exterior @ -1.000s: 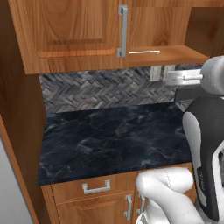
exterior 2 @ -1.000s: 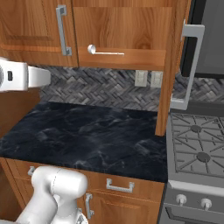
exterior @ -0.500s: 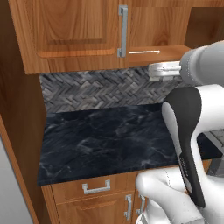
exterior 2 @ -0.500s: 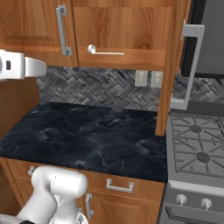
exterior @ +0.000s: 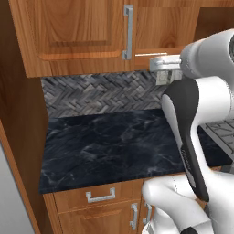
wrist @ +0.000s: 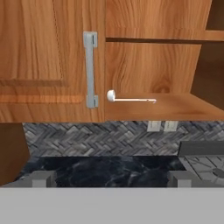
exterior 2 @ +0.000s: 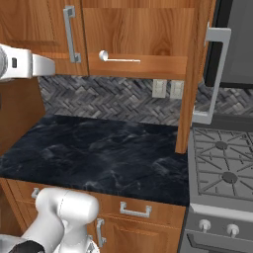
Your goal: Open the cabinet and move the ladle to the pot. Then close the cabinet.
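Arm swung left; tool (wrist: 107,179) open; slim silver ladle (wrist: 130,98) on wood cabinet (wrist: 148,65) shelf.

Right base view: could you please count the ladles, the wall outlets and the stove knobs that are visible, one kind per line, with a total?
ladle: 1
wall outlets: 2
stove knobs: 2
total: 5
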You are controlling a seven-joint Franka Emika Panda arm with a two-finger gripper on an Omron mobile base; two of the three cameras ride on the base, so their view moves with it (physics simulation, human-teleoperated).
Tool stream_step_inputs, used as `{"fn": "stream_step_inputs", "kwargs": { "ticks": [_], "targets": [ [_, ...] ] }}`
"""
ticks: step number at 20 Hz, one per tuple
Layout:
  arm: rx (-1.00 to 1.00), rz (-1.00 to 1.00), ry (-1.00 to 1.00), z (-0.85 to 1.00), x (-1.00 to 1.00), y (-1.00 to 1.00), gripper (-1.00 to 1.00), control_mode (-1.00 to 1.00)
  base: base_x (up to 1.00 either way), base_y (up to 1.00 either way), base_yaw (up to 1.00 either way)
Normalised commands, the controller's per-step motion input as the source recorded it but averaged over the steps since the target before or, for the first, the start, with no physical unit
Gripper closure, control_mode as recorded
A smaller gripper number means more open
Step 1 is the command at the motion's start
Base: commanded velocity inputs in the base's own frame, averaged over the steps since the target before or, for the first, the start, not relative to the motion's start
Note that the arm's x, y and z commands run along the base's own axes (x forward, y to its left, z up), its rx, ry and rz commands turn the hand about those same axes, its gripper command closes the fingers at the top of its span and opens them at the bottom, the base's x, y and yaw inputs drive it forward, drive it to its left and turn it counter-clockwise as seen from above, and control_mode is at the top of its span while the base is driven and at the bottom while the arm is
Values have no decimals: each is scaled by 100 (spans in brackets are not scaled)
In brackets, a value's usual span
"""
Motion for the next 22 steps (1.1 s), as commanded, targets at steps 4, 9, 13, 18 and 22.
{"fn": "stream_step_inputs", "kwargs": {
  "ticks": [4, 9, 13, 18, 22],
  "targets": [
    [0, 0, 0, 14, 19, 30, -100, -100, 0, 0, 0],
    [0, 0, 1, 3, 37, 20, -100, -100, 0, 0, 0],
    [0, 0, 2, 0, 46, 1, -100, -100, 0, 0, 0],
    [0, 0, 1, 0, 49, 3, -100, -100, 0, 0, 0],
    [0, 0, 0, 0, 42, 9, -100, -100, 0, 0, 0]
  ]
}}
